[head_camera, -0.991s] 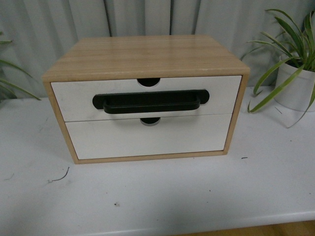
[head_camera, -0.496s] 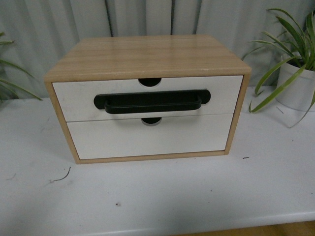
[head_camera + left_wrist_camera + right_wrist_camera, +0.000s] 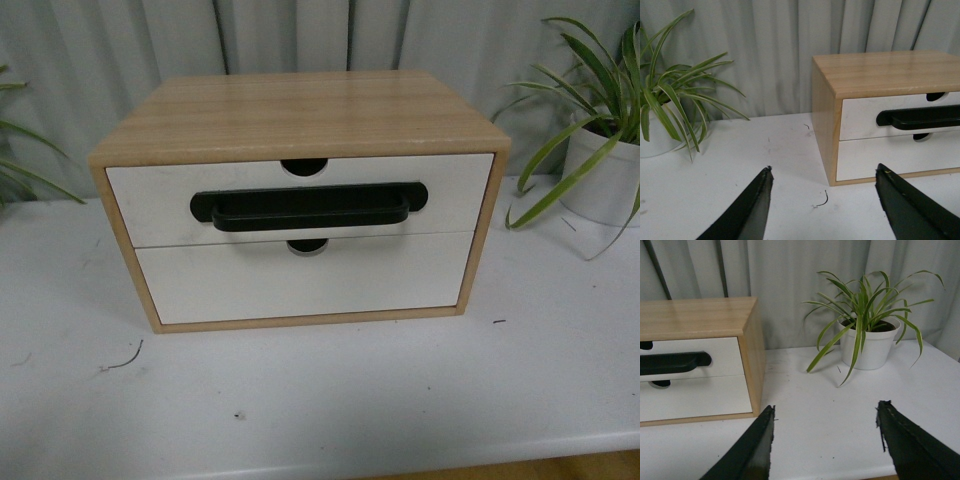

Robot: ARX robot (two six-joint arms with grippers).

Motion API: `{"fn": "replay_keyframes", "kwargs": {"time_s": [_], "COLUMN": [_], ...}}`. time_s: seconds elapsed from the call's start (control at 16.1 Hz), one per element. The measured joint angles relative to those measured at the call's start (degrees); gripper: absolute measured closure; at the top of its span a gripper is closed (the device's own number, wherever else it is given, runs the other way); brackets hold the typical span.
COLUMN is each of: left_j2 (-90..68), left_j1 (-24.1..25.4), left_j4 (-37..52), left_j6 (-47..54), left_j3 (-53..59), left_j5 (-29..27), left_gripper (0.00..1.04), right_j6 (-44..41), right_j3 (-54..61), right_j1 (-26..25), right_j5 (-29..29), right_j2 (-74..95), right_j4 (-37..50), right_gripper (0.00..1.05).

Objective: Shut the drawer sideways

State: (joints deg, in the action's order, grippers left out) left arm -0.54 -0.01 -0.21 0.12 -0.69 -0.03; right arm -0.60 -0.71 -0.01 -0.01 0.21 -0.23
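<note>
A wooden cabinet (image 3: 300, 110) stands on the white table. Its upper drawer (image 3: 150, 195) has a white front, a long black bar handle (image 3: 308, 206) and a semicircular notch (image 3: 303, 166) in its top edge. The front sits about flush with the cabinet's frame. The drawer also shows in the left wrist view (image 3: 860, 116) and in the right wrist view (image 3: 720, 350). My left gripper (image 3: 822, 172) is open and empty over the table, left of the cabinet. My right gripper (image 3: 825, 410) is open and empty, right of the cabinet. Neither gripper shows in the front view.
A lower white-fronted drawer (image 3: 300, 280) without a handle sits under it. A potted plant in a white pot (image 3: 605, 175) stands right of the cabinet, and another plant (image 3: 660, 130) stands left. A curtain hangs behind. A small dark wire (image 3: 125, 360) lies on the table (image 3: 350, 400).
The view has shifted very slightly; the cabinet sits a few pixels further right in the picture than in the oldest front view. Nothing else has changed.
</note>
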Motion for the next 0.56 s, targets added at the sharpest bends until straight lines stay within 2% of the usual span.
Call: {"fn": "replay_keyframes", "kwargs": {"time_s": [0.19,0.25,0.31,0.56], "left_j2": [0.0,0.0,0.0,0.0], "left_j1": [0.0,0.0,0.0,0.0], "left_j4": [0.0,0.0,0.0,0.0], "left_j6": [0.0,0.0,0.0,0.0], "left_j3": [0.0,0.0,0.0,0.0], "left_j5": [0.0,0.0,0.0,0.0], "left_gripper": [0.08,0.05,0.07,0.07], "right_j6": [0.0,0.0,0.0,0.0], "right_j3": [0.0,0.0,0.0,0.0], "right_j1": [0.0,0.0,0.0,0.0], "right_j5": [0.0,0.0,0.0,0.0], "right_j2": [0.0,0.0,0.0,0.0], "right_j4": [0.0,0.0,0.0,0.0], "right_gripper": [0.11,0.04,0.07,0.06]}}
